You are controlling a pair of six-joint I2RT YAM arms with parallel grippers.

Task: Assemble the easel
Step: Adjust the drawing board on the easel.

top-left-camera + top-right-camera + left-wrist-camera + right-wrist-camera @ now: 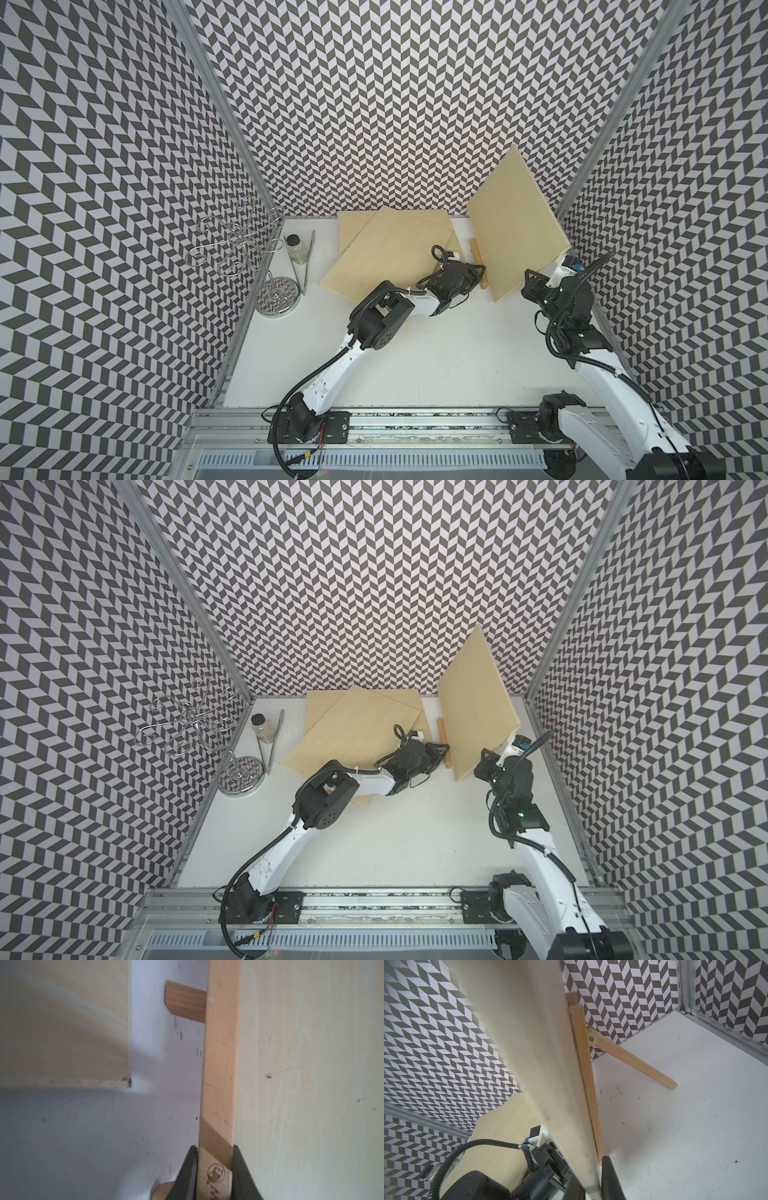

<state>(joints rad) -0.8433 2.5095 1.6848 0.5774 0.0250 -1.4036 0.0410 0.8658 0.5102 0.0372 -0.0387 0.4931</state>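
Desk (415,353), back right: board (517,224) stands tilted against the easel (584,1068).
Right gripper (593,1186) is closed tight on the board's lower edge; left gripper (215,1167) pinches the easel's front rail, just beside the board.

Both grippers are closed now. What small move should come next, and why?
Probably the right gripper should ease the board back against the easel frame. It pinches the board's edge, the left gripper clamps the ledge strip, and the rear leg is already spread.
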